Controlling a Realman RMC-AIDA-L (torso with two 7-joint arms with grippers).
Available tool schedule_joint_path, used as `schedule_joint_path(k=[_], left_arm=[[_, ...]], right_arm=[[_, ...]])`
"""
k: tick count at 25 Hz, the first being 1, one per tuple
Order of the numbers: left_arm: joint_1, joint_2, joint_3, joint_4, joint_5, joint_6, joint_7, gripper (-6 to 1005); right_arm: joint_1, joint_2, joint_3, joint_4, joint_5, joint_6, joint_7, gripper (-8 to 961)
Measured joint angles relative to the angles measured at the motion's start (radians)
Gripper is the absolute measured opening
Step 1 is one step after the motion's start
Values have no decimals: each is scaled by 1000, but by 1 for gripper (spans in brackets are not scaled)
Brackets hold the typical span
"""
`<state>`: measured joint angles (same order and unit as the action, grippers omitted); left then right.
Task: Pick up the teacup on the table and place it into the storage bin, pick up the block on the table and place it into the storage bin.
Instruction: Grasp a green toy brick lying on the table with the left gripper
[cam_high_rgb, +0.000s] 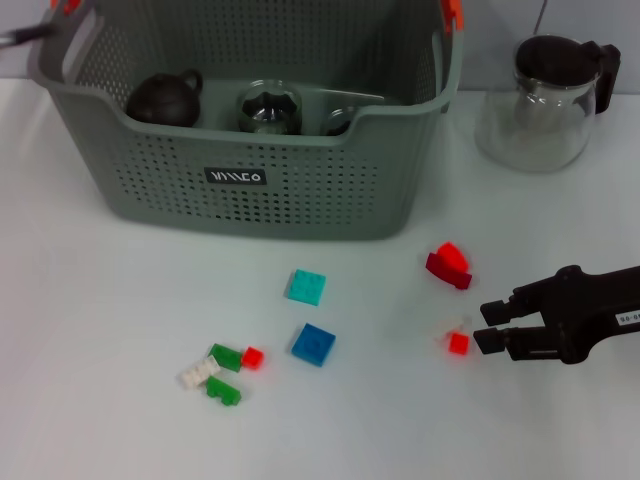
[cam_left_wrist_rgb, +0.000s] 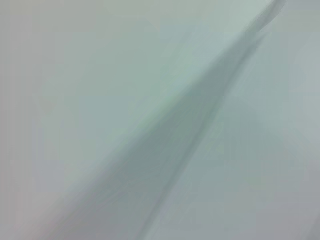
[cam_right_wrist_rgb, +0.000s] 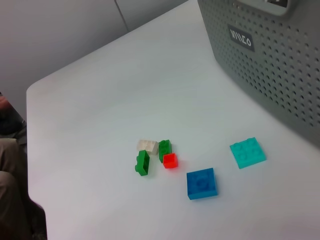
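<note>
Nearest the robot, on the white bench (cam_high_rgb: 100, 330), lies a cluster of small blocks: two green blocks (cam_high_rgb: 225, 372), a white block (cam_high_rgb: 198, 373) and a tiny red block (cam_high_rgb: 252, 357). Just beyond them sit a blue block (cam_high_rgb: 313, 344) and a teal block (cam_high_rgb: 305, 287), apart from each other. On the right, the right gripper (cam_high_rgb: 485, 327) hovers low over the bench, jaws released, with a small red block (cam_high_rgb: 458, 343) just beside its tips and untouched. A larger red block (cam_high_rgb: 449, 265) lies a little farther back. Behind stands the storage bin (cam_high_rgb: 300, 190), holding a dark teapot (cam_high_rgb: 165, 98) and a glass teacup (cam_high_rgb: 268, 108). A glass teapot (cam_high_rgb: 548, 100) stands at the far right. The left gripper is out of sight.
</note>
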<state>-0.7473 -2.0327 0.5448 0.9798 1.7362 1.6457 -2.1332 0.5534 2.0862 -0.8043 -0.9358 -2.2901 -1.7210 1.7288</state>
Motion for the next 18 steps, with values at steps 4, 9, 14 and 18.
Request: schedule_joint_path(k=[4,9,14,18], left_arm=[[37,53,-153,-151,-119,230,116,535],[136,23,-72,2,136,272,218,536],[237,-45,40,124,360,280,416,536],[297,-87,80,131,452,271,605,535]], right_arm=[[0,-2,0,0,0,0,0,413],[3,-3,-4,-6,0,0,4,412],[11,0,-6,-1,-2,0,4,412],[13,0,-7,-1,-2,0,3,412]])
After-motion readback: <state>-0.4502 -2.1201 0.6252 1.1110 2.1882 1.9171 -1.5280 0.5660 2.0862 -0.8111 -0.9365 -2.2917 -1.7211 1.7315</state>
